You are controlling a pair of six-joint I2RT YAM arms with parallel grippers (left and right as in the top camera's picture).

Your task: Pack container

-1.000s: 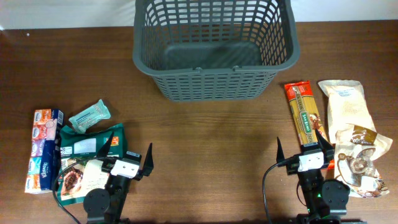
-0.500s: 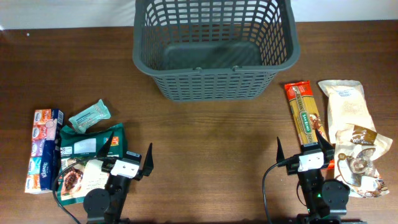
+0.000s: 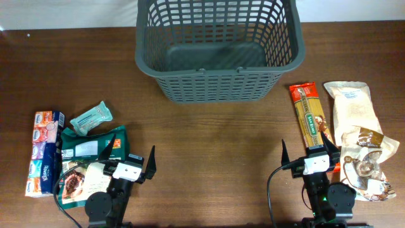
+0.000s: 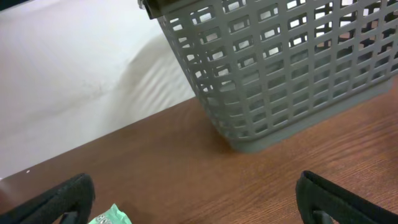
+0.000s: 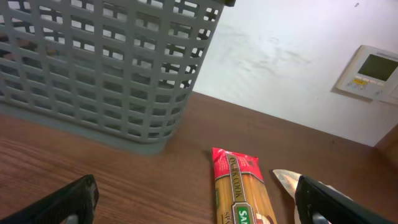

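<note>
The dark grey lattice container (image 3: 218, 88) stands empty at the back middle of the table; it also shows in the left wrist view (image 4: 292, 68) and in the right wrist view (image 5: 99, 68). My left gripper (image 3: 128, 161) is open and empty at the front left, beside a green packet (image 3: 92, 144). My right gripper (image 3: 305, 153) is open and empty at the front right, its fingers straddling the near end of a spaghetti packet (image 3: 308, 116), which the right wrist view (image 5: 242, 186) shows too.
At the left lie a tissue pack (image 3: 44, 152) and a small mint-green wrapper (image 3: 91, 118) whose corner shows in the left wrist view (image 4: 112, 217). At the right lie a beige bag (image 3: 355, 107) and a brown pouch (image 3: 367, 161).
</note>
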